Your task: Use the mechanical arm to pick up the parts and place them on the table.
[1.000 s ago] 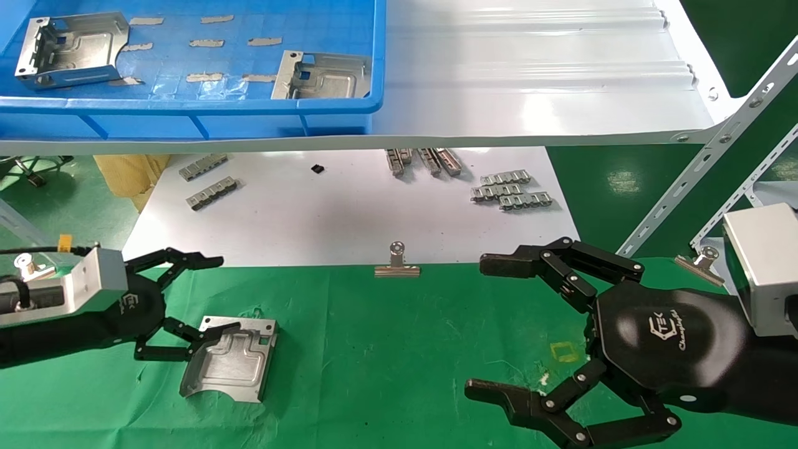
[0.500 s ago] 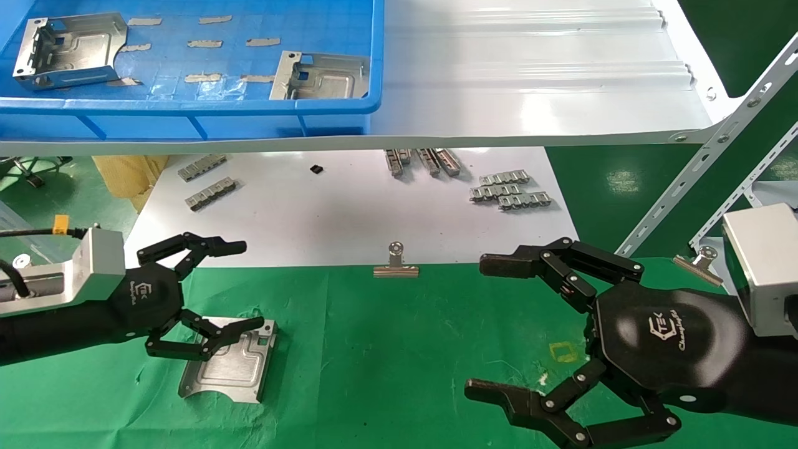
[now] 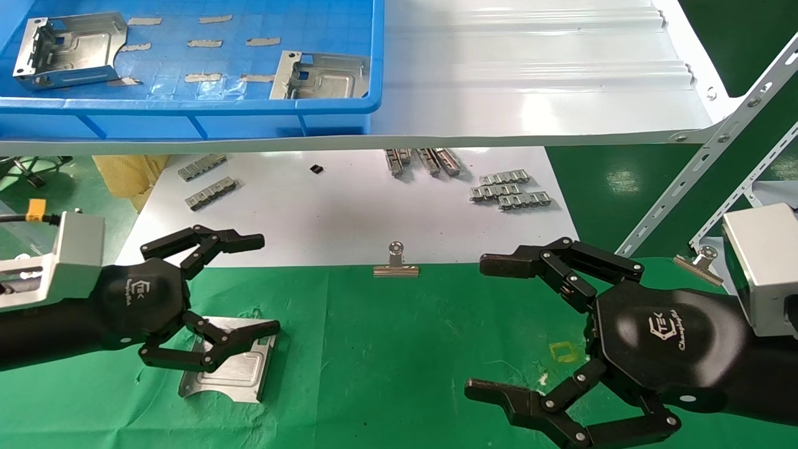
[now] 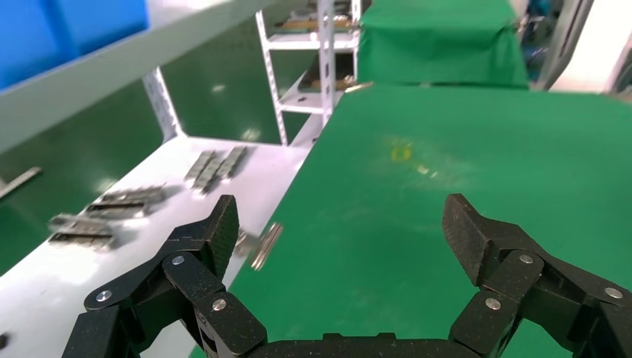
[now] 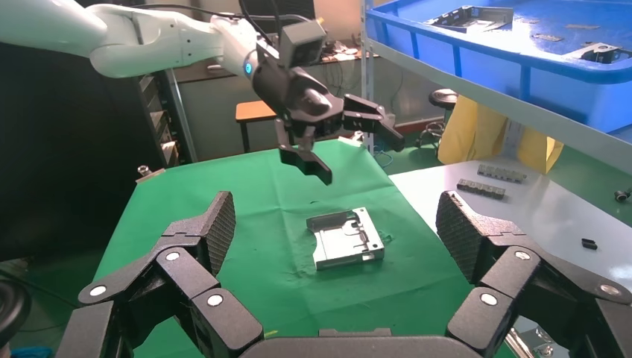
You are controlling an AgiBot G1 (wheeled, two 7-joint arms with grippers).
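Head view: the left pincer is held with its fingers spread wide and empty above a metal bracket, which lies flat on the green bench. Two more brackets are seen in the blue bin on the shelf. The right pincer is parked over the bench's right side, its fingers also spread apart.

The table, covered in wrinkled green cloth, is carrying one metal bracket lying flat near its left side. A white board behind it is holding several small toothed metal strips. A binder clip is sitting where board and cloth meet. Above, a white shelf is bearing a blue bin.
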